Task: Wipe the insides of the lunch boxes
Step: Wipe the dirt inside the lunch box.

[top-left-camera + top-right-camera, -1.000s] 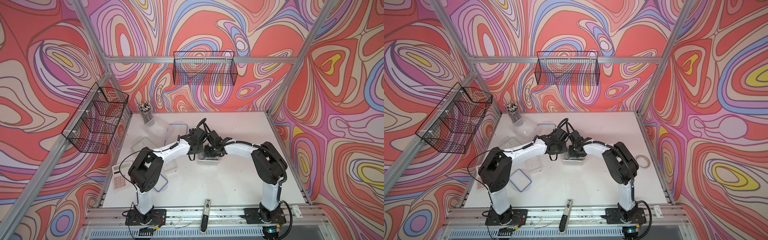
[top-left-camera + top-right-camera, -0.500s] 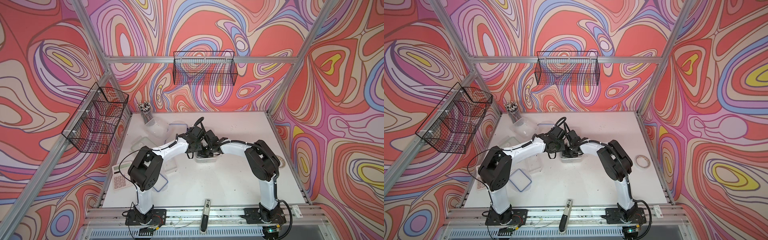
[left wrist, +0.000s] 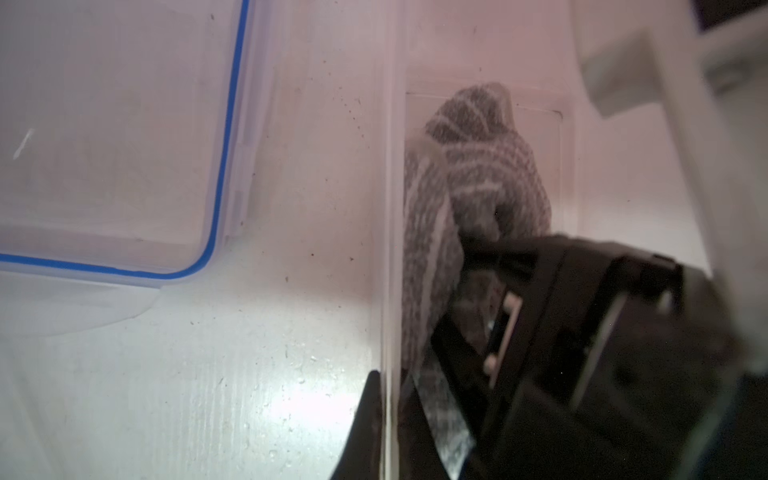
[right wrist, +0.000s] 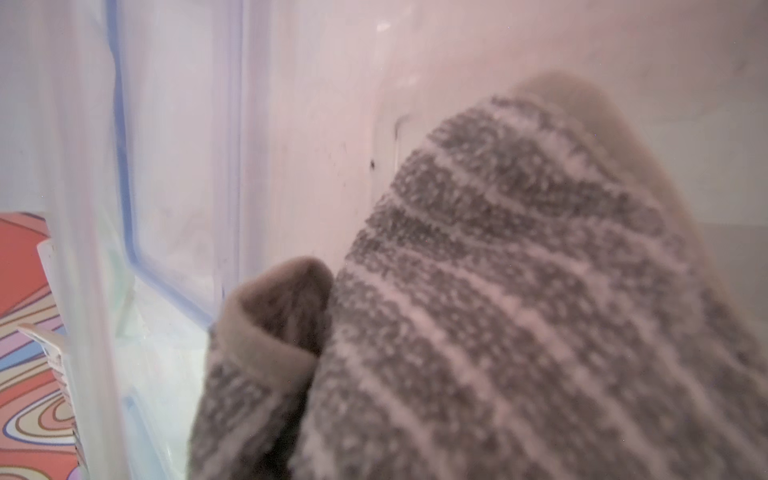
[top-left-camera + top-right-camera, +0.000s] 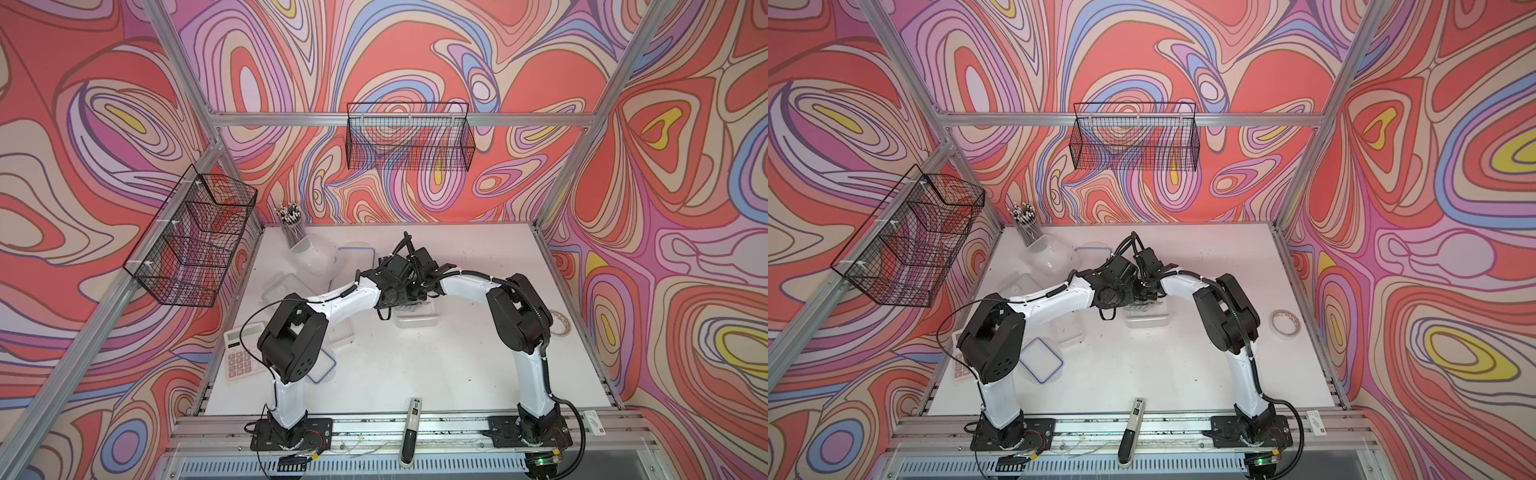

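Between my right fingers [image 3: 511,257], standing well apart, sits the bunched grey cloth [image 4: 498,291], pressed onto the floor of the lunch box [image 5: 417,322] in the middle of the bench [image 5: 415,374]. My left fingers [image 3: 365,419] pinch that box's side wall, one inside, one outside. The cloth lies against this wall, toward the end far from my left fingers, so I judge the next stroke runs back along it.

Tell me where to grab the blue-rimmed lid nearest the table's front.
Probably the rim of the blue-rimmed lid on its edge toward the table's middle, pinched from above: it lies flat, and the left arm hangs over its other side.
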